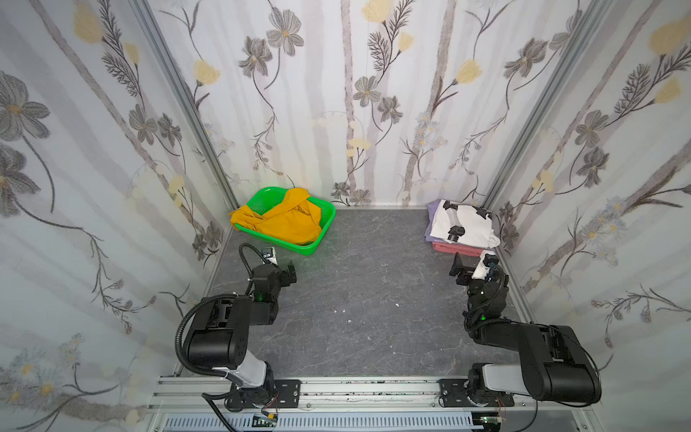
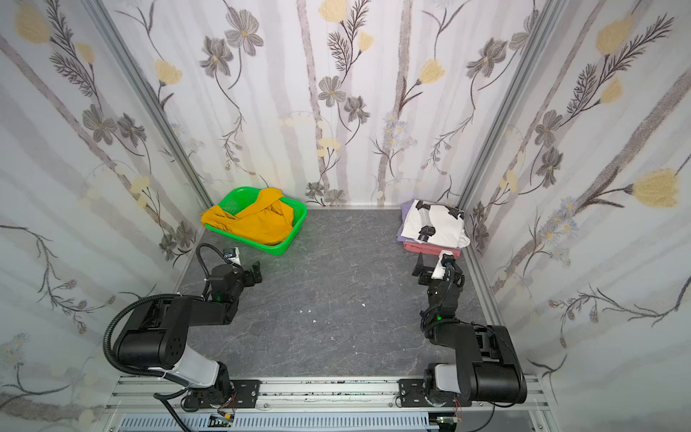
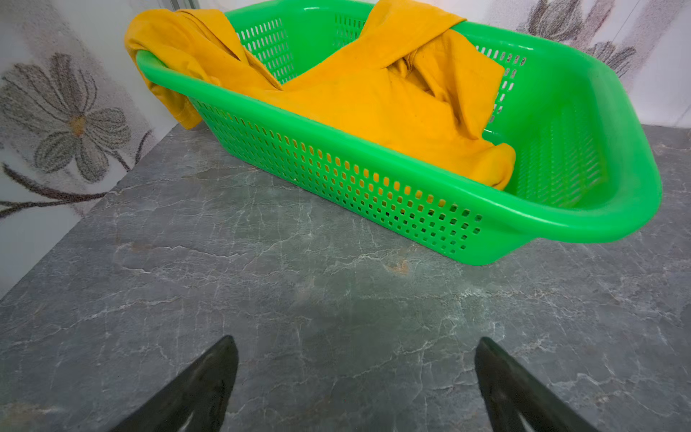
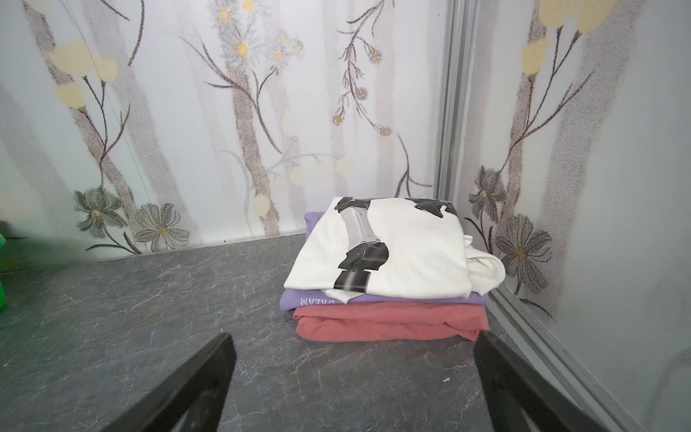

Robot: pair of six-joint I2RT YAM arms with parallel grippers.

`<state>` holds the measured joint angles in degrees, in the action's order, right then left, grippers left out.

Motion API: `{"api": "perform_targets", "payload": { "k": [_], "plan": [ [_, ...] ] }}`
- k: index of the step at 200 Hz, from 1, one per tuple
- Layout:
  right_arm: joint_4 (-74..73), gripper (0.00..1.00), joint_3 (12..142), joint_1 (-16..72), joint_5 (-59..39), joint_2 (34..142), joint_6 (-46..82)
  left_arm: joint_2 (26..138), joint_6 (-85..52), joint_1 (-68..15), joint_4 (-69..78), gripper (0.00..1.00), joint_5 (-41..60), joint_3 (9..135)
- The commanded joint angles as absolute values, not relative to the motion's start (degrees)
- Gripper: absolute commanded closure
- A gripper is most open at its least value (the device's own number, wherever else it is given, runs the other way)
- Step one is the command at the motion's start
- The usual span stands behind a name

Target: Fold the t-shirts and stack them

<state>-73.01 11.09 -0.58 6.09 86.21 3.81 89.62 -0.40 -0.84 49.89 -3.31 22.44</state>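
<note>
Left gripper [image 3: 357,340] gapes empty near the green basket [image 3: 336,168] (mustard t-shirt [image 3: 374,108] crumpled inside); right gripper [image 4: 355,334], likewise apart, faces the folded stack [image 4: 389,284] well right of it.

A green basket [image 1: 261,199] is sitting in the far left corner of a grey table [image 1: 359,291]. Flowered walls [image 1: 329,112] are enclosing the table on three sides; white specks [image 1: 397,305] are lying near its middle.

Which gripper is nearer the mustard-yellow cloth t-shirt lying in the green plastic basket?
Left. The left gripper is open just short of the green plastic basket holding the mustard-yellow t-shirt; the right gripper faces the folded stack across the table.
</note>
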Motion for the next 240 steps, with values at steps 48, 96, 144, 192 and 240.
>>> {"api": "perform_targets", "payload": {
  "k": [48,96,144,192,240],
  "plan": [
    [-74.6,0.0,11.2,-0.2,6.1,86.4,3.3,89.7,-0.3,-0.6,51.4,0.0,-2.6,22.7],
    [-74.6,0.0,11.2,-0.3,6.2,86.4,3.2,89.6,-0.4,-0.8,50.8,0.0,-4.0,22.8],
    [-74.6,0.0,11.2,-0.3,6.2,86.4,3.3,80.8,-10.4,-5.5,19.4,0.0,-34.3,34.8],
    [-74.6,0.0,11.2,-0.3,6.2,86.4,3.3,78.8,-30.2,-11.2,-22.7,0.0,-41.5,55.9],
    [-74.5,0.0,11.3,-0.3,6.1,86.5,3.3,90.8,-21.5,-11.7,-42.2,0.0,-14.7,84.7]
  ]
}}
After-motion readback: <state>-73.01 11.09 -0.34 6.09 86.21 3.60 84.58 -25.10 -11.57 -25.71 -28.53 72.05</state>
